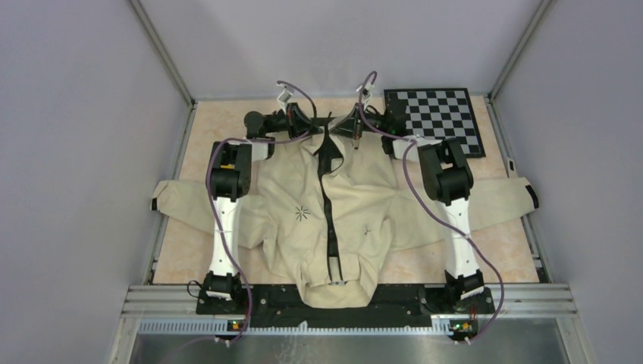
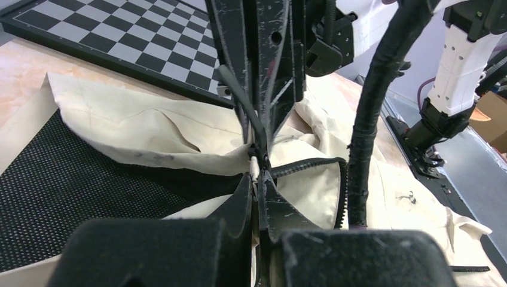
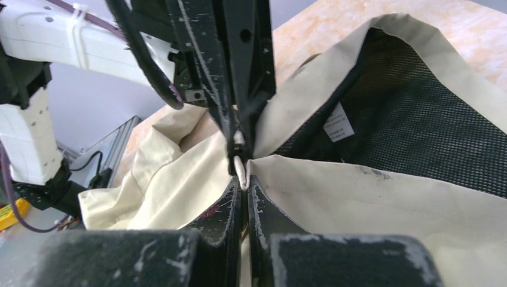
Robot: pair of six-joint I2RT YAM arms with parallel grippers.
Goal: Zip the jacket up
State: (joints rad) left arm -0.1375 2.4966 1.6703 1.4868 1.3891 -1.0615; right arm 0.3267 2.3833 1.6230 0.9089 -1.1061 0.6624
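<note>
Jacket [image 1: 334,220] spread overhead, mesh lining [image 3: 418,119] wrist-only

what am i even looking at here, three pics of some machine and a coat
These are two robot arms bolted to the near edge of a table, seen by three cameras at one moment. The wide picture looks down from above and behind the arms. The other two come from a camera on each wrist, so each shows its own fingers at the bottom.

A cream jacket lies spread on the table, sleeves out to both sides, its black zipper running down the middle. A black and white checkerboard lies at the far right corner.

Both arms reach to the far end of the jacket, where the black mesh lining shows. The left gripper and the right gripper face each other, each with its fingers shut on a bit of the jacket's cream edge.
</note>
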